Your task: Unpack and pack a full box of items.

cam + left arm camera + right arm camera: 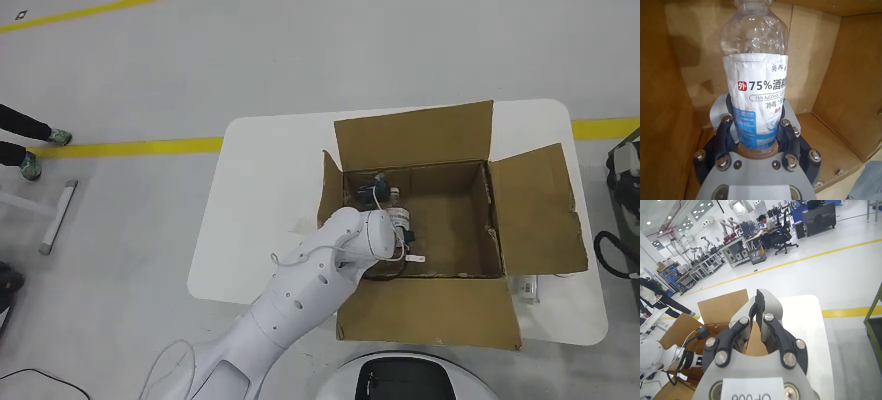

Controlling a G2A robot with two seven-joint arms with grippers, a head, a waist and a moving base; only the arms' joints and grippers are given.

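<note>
Left gripper (756, 121) clamped on a clear plastic bottle (755, 62) with a white and blue label, bottle standing out between the jaws and well past them, brown cardboard box (838, 79) walls beyond and to both sides

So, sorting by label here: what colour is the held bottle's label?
The label on the bottle is white with a blue lower part, clearest in left wrist view.

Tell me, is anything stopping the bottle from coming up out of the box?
Nothing visible does. The left gripper is shut on the bottle inside the cardboard box, whose flaps are folded outward, leaving the top open above it.
</note>
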